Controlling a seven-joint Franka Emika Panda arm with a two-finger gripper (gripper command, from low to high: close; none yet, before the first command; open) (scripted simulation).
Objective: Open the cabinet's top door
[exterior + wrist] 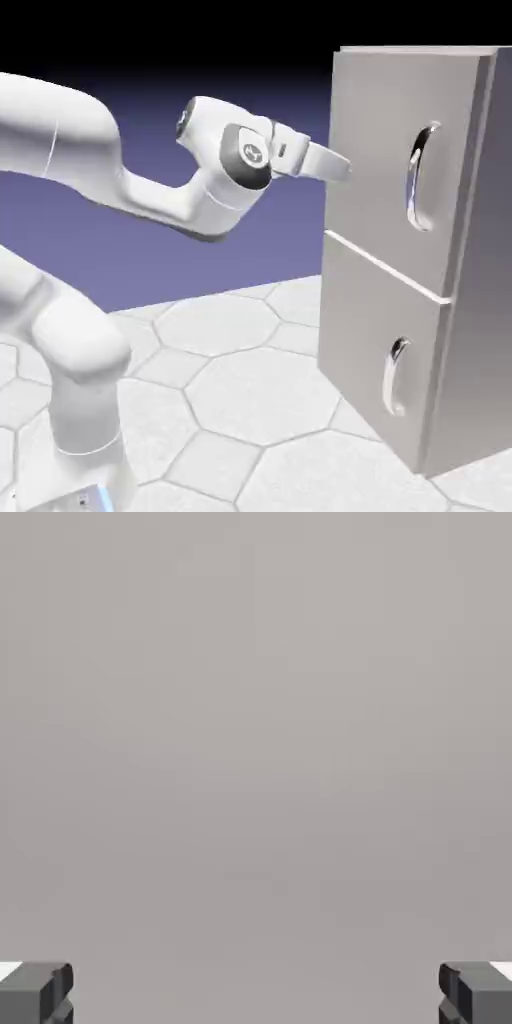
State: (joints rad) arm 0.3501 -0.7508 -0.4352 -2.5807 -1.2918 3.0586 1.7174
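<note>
Though near-level, gripper (256,992) seemingly tipped downward

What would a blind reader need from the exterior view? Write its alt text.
A white robot arm points toward the closed top door of a grey cabinet, short of its curved chrome handle. Below is a smaller door, also closed.

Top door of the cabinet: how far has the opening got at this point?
Done: the arm is raised to the height of the top door, and the end effector is open, its tips wide apart with nothing between them.
In hand: apparently the approach; the hand view shows only plain grey surface ahead, no handle.
Left: the curved chrome handle is ungripped and the door looks closed, so gripping and pulling remain.
</note>
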